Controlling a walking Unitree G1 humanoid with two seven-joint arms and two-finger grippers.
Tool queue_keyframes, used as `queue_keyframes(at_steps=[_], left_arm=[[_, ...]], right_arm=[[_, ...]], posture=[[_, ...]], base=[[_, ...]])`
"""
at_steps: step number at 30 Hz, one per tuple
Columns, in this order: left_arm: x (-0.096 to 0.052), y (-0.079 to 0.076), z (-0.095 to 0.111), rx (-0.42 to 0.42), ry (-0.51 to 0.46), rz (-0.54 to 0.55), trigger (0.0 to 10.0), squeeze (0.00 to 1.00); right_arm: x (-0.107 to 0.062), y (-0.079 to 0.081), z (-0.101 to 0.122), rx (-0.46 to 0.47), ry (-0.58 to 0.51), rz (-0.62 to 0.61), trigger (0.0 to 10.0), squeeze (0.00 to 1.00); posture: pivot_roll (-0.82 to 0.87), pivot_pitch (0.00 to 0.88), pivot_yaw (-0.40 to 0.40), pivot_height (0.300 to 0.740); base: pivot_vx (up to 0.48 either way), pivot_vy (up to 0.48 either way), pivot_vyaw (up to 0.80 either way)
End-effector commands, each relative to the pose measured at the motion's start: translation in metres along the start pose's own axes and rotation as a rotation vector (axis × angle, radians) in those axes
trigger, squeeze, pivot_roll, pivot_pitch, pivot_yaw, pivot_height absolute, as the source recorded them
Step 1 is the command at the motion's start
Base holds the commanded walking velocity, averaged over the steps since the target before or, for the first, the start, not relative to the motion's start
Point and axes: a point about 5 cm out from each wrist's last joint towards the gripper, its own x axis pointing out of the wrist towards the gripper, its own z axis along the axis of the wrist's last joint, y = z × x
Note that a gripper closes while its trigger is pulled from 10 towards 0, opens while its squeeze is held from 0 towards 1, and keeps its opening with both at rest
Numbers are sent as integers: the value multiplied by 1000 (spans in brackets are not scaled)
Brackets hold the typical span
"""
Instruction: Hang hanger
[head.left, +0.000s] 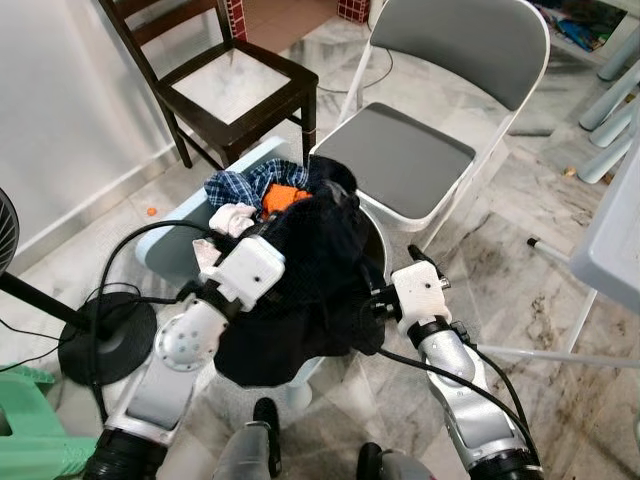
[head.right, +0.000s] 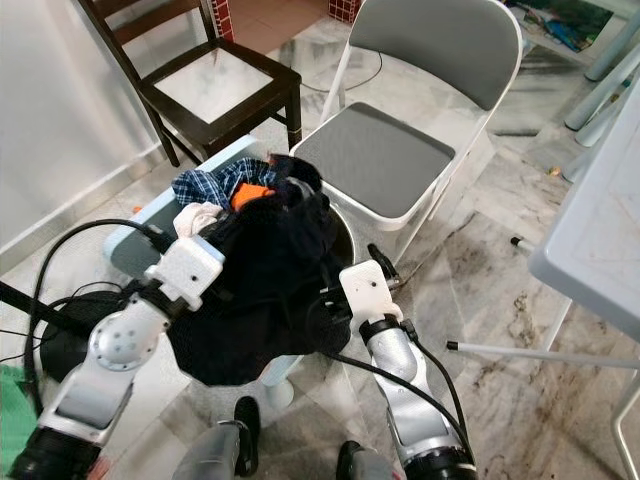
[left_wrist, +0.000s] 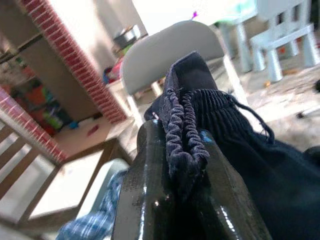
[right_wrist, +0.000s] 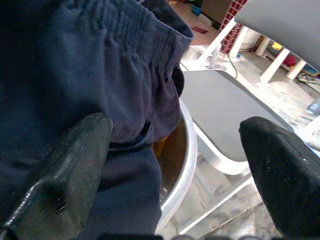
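A dark navy garment (head.left: 310, 270) with an elastic waistband (left_wrist: 182, 125) hangs in a bunch over a round metal tub on a light blue plastic chair (head.left: 175, 225). My left gripper (left_wrist: 181, 150) is shut on that waistband and holds the cloth up. My right gripper (right_wrist: 172, 165) stands open beside the garment's right side; one finger (right_wrist: 65, 170) rests against the fabric and the other is out in the air. The tub holds a blue plaid shirt (head.left: 245, 185), an orange cloth (head.left: 280, 198) and a white cloth (head.left: 232, 218). I see no hanger.
A grey folding chair (head.left: 405, 155) stands just beyond the tub, and a dark wooden chair (head.left: 235, 95) is at the far left by the wall. A black fan base (head.left: 105, 340) and green stool (head.left: 30, 420) sit at my left. A white table edge (head.left: 615, 230) juts in at the right.
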Motion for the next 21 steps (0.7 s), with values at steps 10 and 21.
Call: queue_keyframes(at_steps=[10, 21], left_arm=[[29, 35, 5, -69, -37, 179, 0, 0], [-1, -5, -52, -341, 235, 212, 0, 0]], right_arm=[[-10, -34, -14, 31, 47, -229, 10000, 0], [-49, -85, -19, 189, 66, -534, 10000, 0]], posture=[[90, 221, 41, 740], [10, 199, 31, 740]], base=[[0, 0, 0], [0, 0, 0]])
